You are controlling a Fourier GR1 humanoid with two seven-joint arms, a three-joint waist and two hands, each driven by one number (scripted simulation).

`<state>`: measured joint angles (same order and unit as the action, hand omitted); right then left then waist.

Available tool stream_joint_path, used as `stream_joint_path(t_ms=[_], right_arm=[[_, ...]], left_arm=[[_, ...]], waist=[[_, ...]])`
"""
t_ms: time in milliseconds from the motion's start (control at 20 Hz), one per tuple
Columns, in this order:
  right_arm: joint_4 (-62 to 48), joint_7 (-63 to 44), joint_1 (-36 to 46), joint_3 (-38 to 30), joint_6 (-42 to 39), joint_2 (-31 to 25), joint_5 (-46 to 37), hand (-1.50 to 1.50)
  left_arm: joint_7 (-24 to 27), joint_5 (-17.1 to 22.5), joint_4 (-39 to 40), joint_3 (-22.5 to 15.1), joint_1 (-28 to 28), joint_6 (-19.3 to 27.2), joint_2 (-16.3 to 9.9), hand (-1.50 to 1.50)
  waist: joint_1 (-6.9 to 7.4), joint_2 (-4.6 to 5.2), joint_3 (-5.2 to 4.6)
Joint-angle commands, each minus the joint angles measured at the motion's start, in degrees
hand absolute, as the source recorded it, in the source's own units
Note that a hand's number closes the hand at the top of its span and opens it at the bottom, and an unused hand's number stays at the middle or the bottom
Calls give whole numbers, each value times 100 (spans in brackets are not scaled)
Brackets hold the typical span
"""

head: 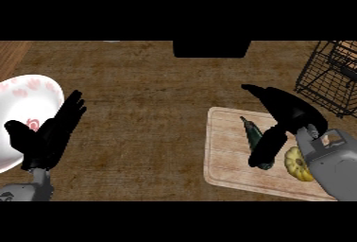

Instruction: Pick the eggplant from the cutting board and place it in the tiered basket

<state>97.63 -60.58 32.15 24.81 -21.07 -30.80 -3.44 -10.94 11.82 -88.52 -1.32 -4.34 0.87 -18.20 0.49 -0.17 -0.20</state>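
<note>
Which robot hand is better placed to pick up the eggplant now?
The right robot hand: it is over the cutting board, thumb beside the eggplant. The left robot hand rests far off by the plate.

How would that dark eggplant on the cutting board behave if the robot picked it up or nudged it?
The eggplant looks long and rounded, so a sideways nudge would probably roll it across the cutting board. Its skin looks smooth, so it may slip between fingers. It appears solid and stiff, unlikely to flop. The right hand hangs over it, partly hiding it.

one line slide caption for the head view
Right hand reaches over the eggplant on the cutting board; basket waits at right.
</note>
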Motion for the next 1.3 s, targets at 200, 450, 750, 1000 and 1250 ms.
stream_joint_path(t_ms=[200,450,750,1000,1250], right_arm=[[-350,-1070,132,206,-116,296,-338,-150],[-751,-995,-297,722,263,688,-963,-150],[-939,-636,-557,585,267,852,-1545,-150],[-879,-156,-1009,613,473,867,-2341,-150],[-1027,417,-1226,188,106,737,-2716,-150]], left_arm=[[-217,-212,-314,-138,53,212,216,0],[-75,-122,-153,-59,121,9,209,0],[-248,-242,-394,24,195,41,220,0],[-224,-118,-252,335,92,-157,131,0],[-92,-247,54,386,-51,-371,205,0]], waist=[[-25,4,18],[-25,9,17],[-36,8,19],[-52,7,19],[-57,13,19]])
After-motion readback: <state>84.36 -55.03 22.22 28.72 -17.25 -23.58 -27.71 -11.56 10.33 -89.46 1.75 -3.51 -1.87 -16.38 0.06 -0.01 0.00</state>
